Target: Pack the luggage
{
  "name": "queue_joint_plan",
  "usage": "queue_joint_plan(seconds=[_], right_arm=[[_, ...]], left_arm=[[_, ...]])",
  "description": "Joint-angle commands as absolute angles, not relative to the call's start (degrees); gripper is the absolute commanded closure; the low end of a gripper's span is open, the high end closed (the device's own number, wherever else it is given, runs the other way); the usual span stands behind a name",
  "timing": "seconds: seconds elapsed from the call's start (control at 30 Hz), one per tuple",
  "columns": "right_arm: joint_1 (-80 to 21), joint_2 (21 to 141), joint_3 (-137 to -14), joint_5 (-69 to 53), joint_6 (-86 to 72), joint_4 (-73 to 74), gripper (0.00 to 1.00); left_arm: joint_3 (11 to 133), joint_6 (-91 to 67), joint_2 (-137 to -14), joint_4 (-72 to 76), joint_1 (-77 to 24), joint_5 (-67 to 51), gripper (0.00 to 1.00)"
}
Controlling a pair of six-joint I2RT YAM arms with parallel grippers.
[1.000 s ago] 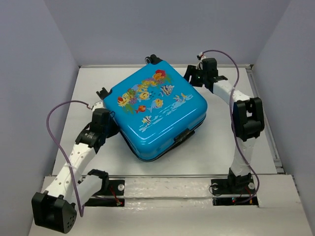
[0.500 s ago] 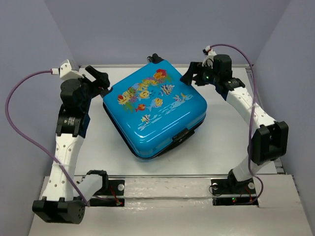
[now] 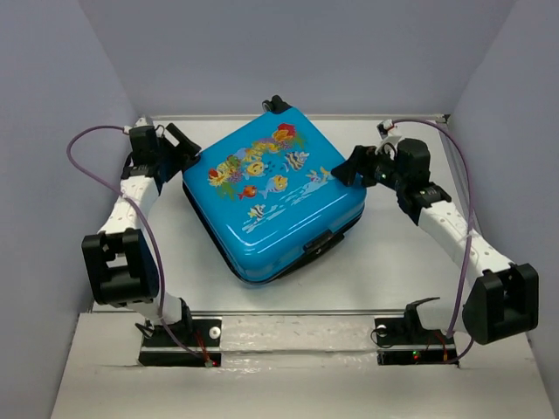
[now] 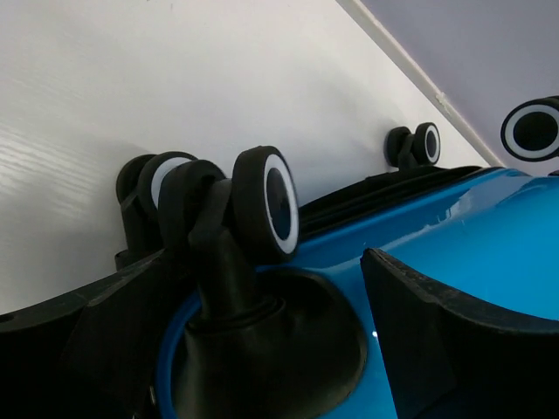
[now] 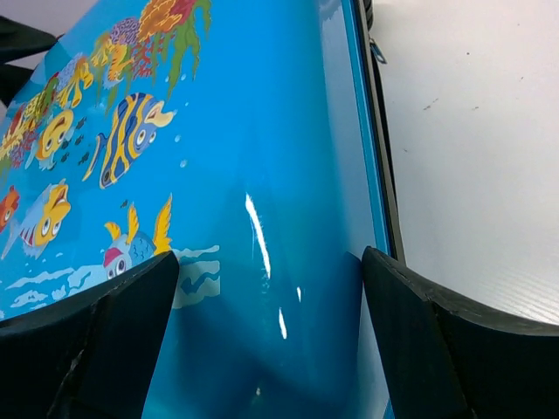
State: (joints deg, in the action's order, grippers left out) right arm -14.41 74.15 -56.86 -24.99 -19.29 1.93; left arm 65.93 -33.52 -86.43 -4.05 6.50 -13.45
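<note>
The left claw point(image 3: 185, 147) hangs released, jaws spread wide, at the far-left corner of the luggage point(image 3: 275, 196), with a black-and-white wheel point(image 4: 266, 214) sitting between its fingers. The right claw point(image 3: 343, 168) is also released, its jaws wide over the right corner of the fish-printed face; whether it touches the shell, I cannot tell. The bright blue suitcase lies flat, print upward, turned cornerwise in the middle of the white bench point(image 3: 410, 253).
</note>
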Motion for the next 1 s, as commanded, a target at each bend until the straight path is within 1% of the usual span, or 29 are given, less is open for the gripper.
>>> queue_joint_plan(seconds=[0.0, 0.13, 0.23, 0.37, 0.4, 0.47, 0.5, 0.57, 0.6, 0.63, 0.67, 0.7, 0.73, 0.87, 0.97], right_arm=[[-15.4, 71.7, -53.5, -29.2, -21.0, 0.6, 0.09], [-15.4, 70.1, -52.0, -27.7, -20.6, -1.1, 0.09], [-15.4, 69.4, -51.8, -27.2, -20.2, -1.1, 0.09], [-15.4, 68.6, -51.5, -27.0, -20.3, -1.1, 0.09], [-15.4, 68.6, -51.5, -26.9, -20.3, -1.1, 0.09], [-15.4, 68.4, -51.5, -26.9, -20.3, -1.1, 0.09], [-15.4, 68.1, -51.4, -26.9, -20.3, -1.1, 0.09], [-15.4, 67.4, -51.2, -27.0, -20.5, -1.1, 0.09], [-15.4, 67.2, -51.1, -26.9, -20.6, -1.0, 0.09], [-15.4, 66.4, -51.0, -26.8, -20.7, -0.8, 0.09], [-15.4, 65.9, -51.0, -26.9, -20.8, -0.6, 0.09], [-15.4, 64.8, -50.9, -27.2, -21.3, -0.4, 0.09], [-15.4, 64.3, -50.8, -27.2, -21.4, -0.4, 0.09], [-15.4, 62.0, -51.4, -27.4, -21.8, -0.2, 0.08], [-15.4, 61.0, -51.6, -28.1, -22.1, -0.2, 0.06]], left_arm=[[69.7, -38.2, -88.9, 2.6, 6.7, -16.6, 0.01], [71.0, -40.7, -93.4, 4.5, 6.7, -17.7, 0.01], [70.7, -42.2, -94.5, 7.0, 6.7, -19.2, 0.01], [69.3, -46.0, -95.4, 11.2, 6.6, -20.2, 0.05], [68.9, -46.7, -95.4, 12.1, 6.7, -20.2, 0.11], [67.4, -47.9, -95.1, 15.2, 6.7, -20.3, 0.18], [66.7, -48.9, -95.1, 16.9, 6.7, -20.7, 0.28], [66.5, -49.2, -94.8, 17.9, 6.7, -20.7, 0.41], [66.4, -49.3, -94.7, 18.4, 6.7, -20.8, 0.51], [66.4, -49.2, -94.3, 19.2, 6.7, -21.2, 0.73], [66.4, -49.4, -94.0, 19.8, 6.7, -21.7, 0.81], [66.5, -49.7, -93.3, 20.6, 6.7, -22.5, 0.93], [66.7, -49.7, -92.8, 20.7, 6.7, -22.6, 0.94], [68.2, -51.0, -89.0, 20.7, 6.7, -22.9, 0.94], [71.6, -51.3, -85.8, 18.6, 6.7, -22.9, 0.94]])
